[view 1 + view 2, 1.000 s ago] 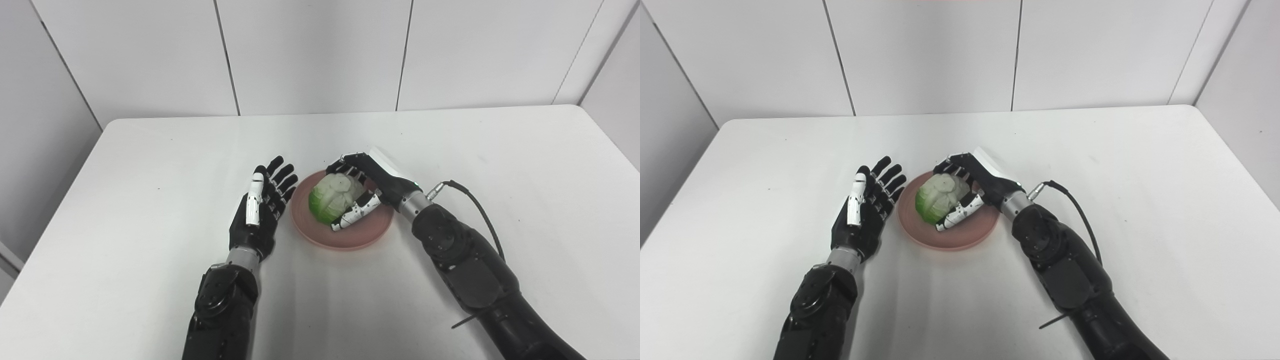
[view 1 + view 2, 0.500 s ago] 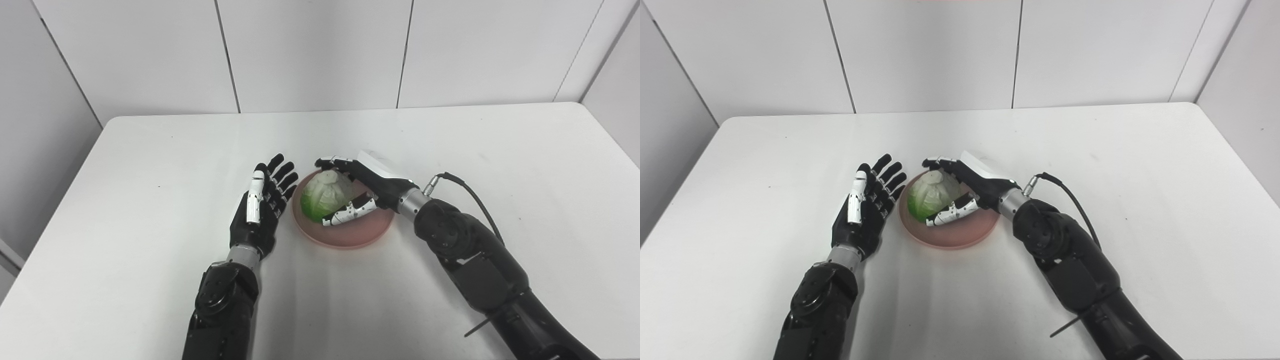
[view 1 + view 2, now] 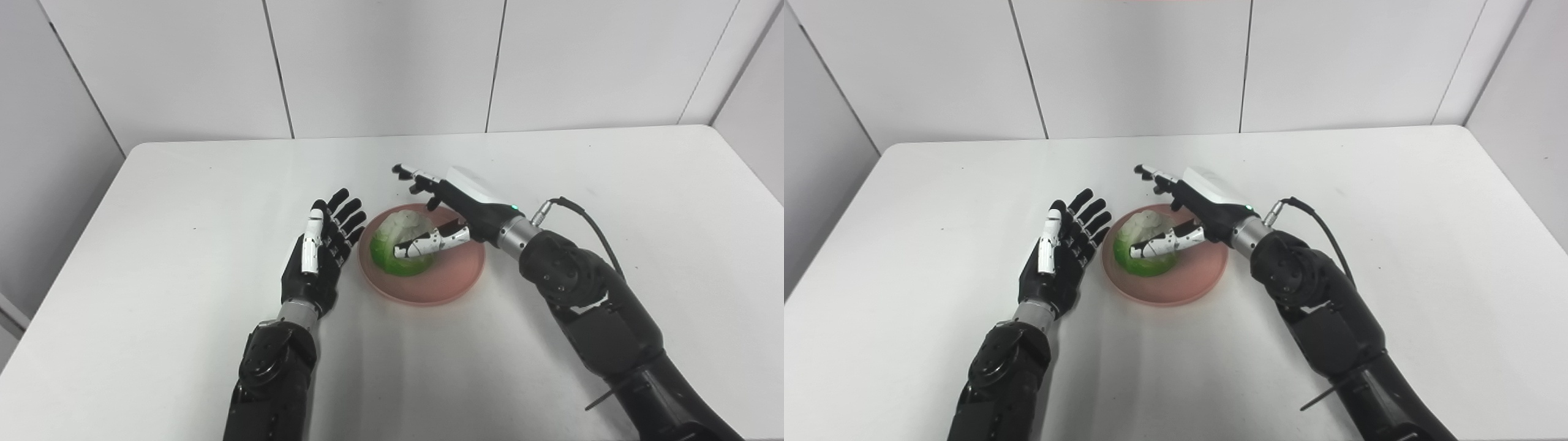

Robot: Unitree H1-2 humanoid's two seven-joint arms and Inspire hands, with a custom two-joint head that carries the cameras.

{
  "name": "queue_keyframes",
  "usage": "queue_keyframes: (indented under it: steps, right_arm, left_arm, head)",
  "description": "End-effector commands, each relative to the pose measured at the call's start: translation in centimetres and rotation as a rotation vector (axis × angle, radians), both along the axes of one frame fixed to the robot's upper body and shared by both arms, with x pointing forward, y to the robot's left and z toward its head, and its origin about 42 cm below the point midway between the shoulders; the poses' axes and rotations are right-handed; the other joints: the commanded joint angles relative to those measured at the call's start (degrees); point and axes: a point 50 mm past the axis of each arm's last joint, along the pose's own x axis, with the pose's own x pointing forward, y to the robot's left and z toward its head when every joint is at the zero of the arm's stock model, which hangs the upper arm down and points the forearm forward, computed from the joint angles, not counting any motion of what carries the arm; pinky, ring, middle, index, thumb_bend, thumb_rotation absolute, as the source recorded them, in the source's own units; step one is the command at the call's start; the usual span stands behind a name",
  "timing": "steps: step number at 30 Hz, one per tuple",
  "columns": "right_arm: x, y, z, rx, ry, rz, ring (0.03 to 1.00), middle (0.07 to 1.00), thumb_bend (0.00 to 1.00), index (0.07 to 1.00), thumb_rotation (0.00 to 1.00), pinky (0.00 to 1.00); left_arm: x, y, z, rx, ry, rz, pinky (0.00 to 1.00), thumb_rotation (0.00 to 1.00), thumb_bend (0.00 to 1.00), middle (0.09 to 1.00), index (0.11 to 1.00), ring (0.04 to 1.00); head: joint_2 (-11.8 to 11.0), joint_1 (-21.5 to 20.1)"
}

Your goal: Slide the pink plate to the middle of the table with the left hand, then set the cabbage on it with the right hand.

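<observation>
1. The cabbage sits on the pink plate, over toward the plate's 9 o'clock side, green end nearest the camera and pale end at 12.
2. The plate is roughly mid-desk, a bit toward the near edge, so I'd say the slide part is done.
3. The right hand is released: fingers spread wide and reaching past the plate's 12 o'clock rim, holding nothing. The thumb lies across the front of the cabbage, and I can't tell if it's touching or just hanging in front.
4. The left hand is just beside the plate at 9 o'clock, palm toward it, fingers straight and apart, gripping nothing. Fingertips look very near the rim; can't swear whether they touch.
5. The step in hand looks like letting go and backing out. To do it well, I'd lift that right hand up first, then pull it away toward 3 o'clock, so the thumb doesn't drag the cabbage.
6. The cabbage is round-ish and off-centre, so a nudge could roll it toward the 9 o'clock rim. Keeping the left hand parked there as a backstop seems smart.
</observation>
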Motion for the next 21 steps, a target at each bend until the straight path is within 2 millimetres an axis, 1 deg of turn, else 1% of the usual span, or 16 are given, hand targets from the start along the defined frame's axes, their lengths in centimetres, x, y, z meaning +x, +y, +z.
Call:
queue_keyframes:
  steps: [1,4,5,6,7,8,10,11,13,14,16,18,20,21]
  right_arm:
    - [0.1,-0.2,3.6,0.05,-0.116,0.004,0.92,0.961,1.0,0.997,0.62,0.84]
    - [-0.8,-0.8,4.1,0.099,-0.142,-0.019,0.933,0.971,1.0,1.0,0.64,0.84]
    - [-1.0,-1.0,4.1,0.117,-0.15,-0.029,0.941,0.979,1.0,1.0,0.68,0.85]
    - [-1.5,-1.5,4.1,0.133,-0.163,-0.046,0.944,0.982,1.0,1.0,0.69,0.85]
    - [-1.8,-1.8,4.1,0.142,-0.171,-0.058,0.949,0.993,1.0,1.0,0.75,0.84]
    - [-2.3,-2.2,4.0,0.157,-0.182,-0.078,0.95,0.997,1.0,1.0,0.77,0.83]
    - [-3.0,-2.8,3.7,0.18,-0.194,-0.108,0.969,1.0,0.98,1.0,0.9,0.86]
    - [-3.5,-3.2,3.4,0.209,-0.189,-0.126,0.97,1.0,0.98,1.0,0.91,0.86]
    - [-4.6,-3.9,2.4,0.297,-0.157,-0.163,0.991,1.0,0.95,1.0,0.98,0.91]
    - [-5.2,-4.2,1.8,0.337,-0.145,-0.185,0.996,1.0,0.95,1.0,0.99,0.92]
    - [-6.4,-4.6,0.6,0.397,-0.122,-0.232,1.0,1.0,0.92,1.0,1.0,0.95]
    - [-7.8,-4.9,-0.9,0.459,-0.103,-0.281,1.0,1.0,0.87,1.0,1.0,0.98]
    - [-8.7,-5.1,-2.1,0.514,-0.093,-0.309,1.0,1.0,0.83,1.0,1.0,1.0]
    - [-9.3,-5.2,-3.1,0.548,-0.071,-0.334,1.0,1.0,0.83,1.0,1.0,1.0]
  left_arm:
    - [-0.6,0.2,-0.5,0.024,0.036,0.009,0.89,1.0,0.39,0.889,0.874,0.887]
    - [-1.0,0.5,-0.1,0.047,0.016,0.011,0.89,1.0,0.4,0.902,0.885,0.896]
    - [-1.2,0.6,0.0,0.054,0.008,0.012,0.91,1.0,0.41,0.91,0.902,0.906]
    - [-1.4,0.7,0.1,0.066,-0.001,0.011,0.91,1.0,0.41,0.913,0.907,0.909]
    - [-1.6,0.8,0.1,0.073,-0.007,0.01,0.93,1.0,0.42,0.927,0.922,0.923]
    - [-1.8,1.0,0.3,0.079,-0.019,0.007,0.94,1.0,0.42,0.932,0.927,0.928]
    - [-2.1,1.2,0.3,0.093,-0.038,0.003,0.98,1.0,0.42,0.971,0.965,0.967]
    - [-2.3,1.4,0.3,0.108,-0.051,0.0,0.99,1.0,0.42,0.974,0.969,0.971]
    - [-2.8,1.7,0.2,0.147,-0.074,-0.002,1.0,1.0,0.44,0.995,0.993,0.991]
    - [-3.0,1.7,0.2,0.169,-0.086,-0.001,1.0,1.0,0.44,0.998,0.997,0.996]
    - [-3.4,1.8,0.1,0.209,-0.109,0.006,1.0,1.0,0.42,1.0,1.0,1.0]
    - [-3.8,1.8,0.0,0.227,-0.134,0.009,1.0,1.0,0.41,1.0,1.0,1.0]
    - [-4.2,1.9,-0.1,0.242,-0.155,0.007,1.0,1.0,0.41,1.0,1.0,1.0]
    - [-4.7,2.0,-0.3,0.274,-0.164,0.008,1.0,1.0,0.4,1.0,1.0,1.0]
  head:
    - [0.04,0.02]
    - [-0.17,0.1]
    - [-0.17,0.1]
    - [-0.29,0.23]
    - [-0.29,0.23]
    - [-0.31,-0.06]
    - [-0.42,-0.23]
    - [-0.49,-0.22]
    - [-0.53,-0.02]
    - [-0.53,-0.02]
    - [-0.6,0.1]
    - [-0.61,0.15]
    - [-0.6,0.05]
    - [-0.54,-0.14]
